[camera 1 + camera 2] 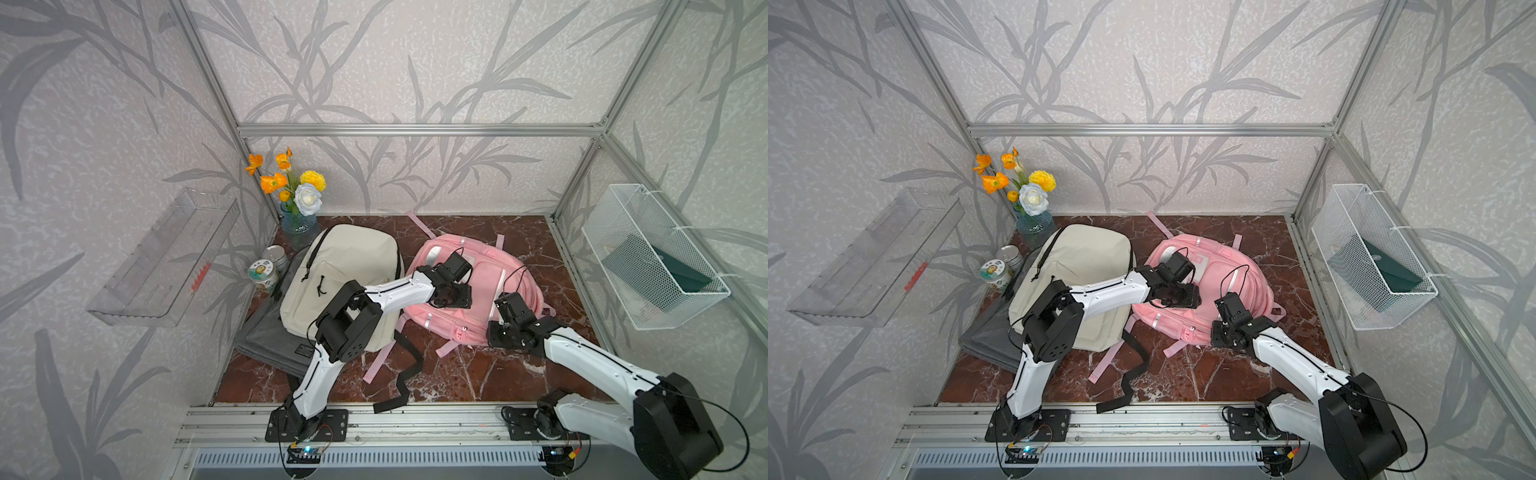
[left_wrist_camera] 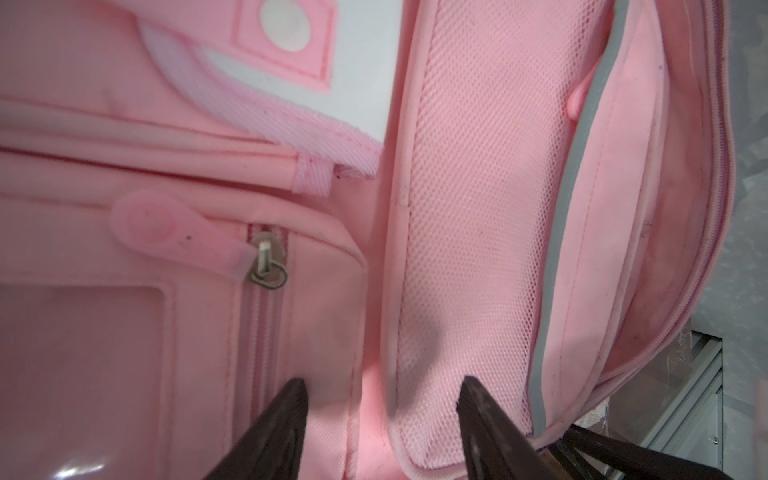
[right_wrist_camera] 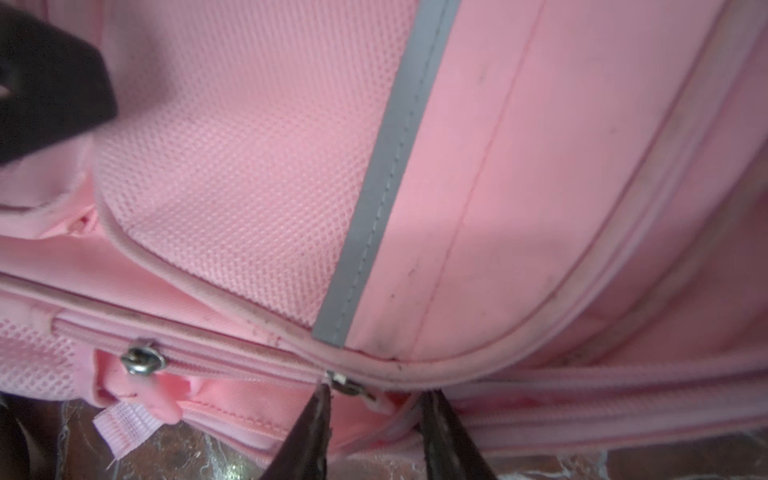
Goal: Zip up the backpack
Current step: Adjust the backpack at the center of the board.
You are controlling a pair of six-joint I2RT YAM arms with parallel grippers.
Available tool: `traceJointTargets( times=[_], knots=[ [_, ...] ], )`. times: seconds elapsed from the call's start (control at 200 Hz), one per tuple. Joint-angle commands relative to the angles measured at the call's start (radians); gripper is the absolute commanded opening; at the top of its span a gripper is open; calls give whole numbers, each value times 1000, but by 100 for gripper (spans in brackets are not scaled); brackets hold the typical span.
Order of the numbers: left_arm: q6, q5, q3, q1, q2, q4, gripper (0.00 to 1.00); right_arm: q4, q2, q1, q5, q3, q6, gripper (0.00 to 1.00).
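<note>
On the pink fabric backpack, the right tool straddled the metal zipper slider, parted; left tool hung released.

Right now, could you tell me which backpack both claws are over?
The pink backpack, lying right of the cream backpack in both top views; the left claw and right claw are at it.

Red-brown marble counter carrying a pink backpack lying flat, beige backpack lying beside it and overlapping a grey bag, flower vase and two cans standing at the far corner.
</note>
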State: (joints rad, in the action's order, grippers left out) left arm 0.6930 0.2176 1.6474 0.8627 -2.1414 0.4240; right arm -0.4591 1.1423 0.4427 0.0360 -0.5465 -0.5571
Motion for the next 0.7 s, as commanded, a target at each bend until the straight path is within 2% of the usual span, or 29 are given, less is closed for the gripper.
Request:
traceJointTargets(
  times=[0.0, 0.19, 0.47, 0.575, 0.695],
  knots=[
    [0, -13, -4, -6, -41, 20, 59, -16, -42, 8, 64, -42, -13, 37],
    [-1, -13, -13, -11, -40, 17, 59, 7, -62, 8, 80, -38, -3, 35],
    [-6, -15, 1, -21, -61, 15, 59, 47, 60, 8, 9, -2, -60, 35],
    [-10, -9, 27, -32, -86, 24, 58, 68, 62, 8, 10, 20, -70, 27],
    [-21, -11, 72, -43, -125, 42, 58, 41, 18, 9, 29, 13, -75, 8]
  ],
)
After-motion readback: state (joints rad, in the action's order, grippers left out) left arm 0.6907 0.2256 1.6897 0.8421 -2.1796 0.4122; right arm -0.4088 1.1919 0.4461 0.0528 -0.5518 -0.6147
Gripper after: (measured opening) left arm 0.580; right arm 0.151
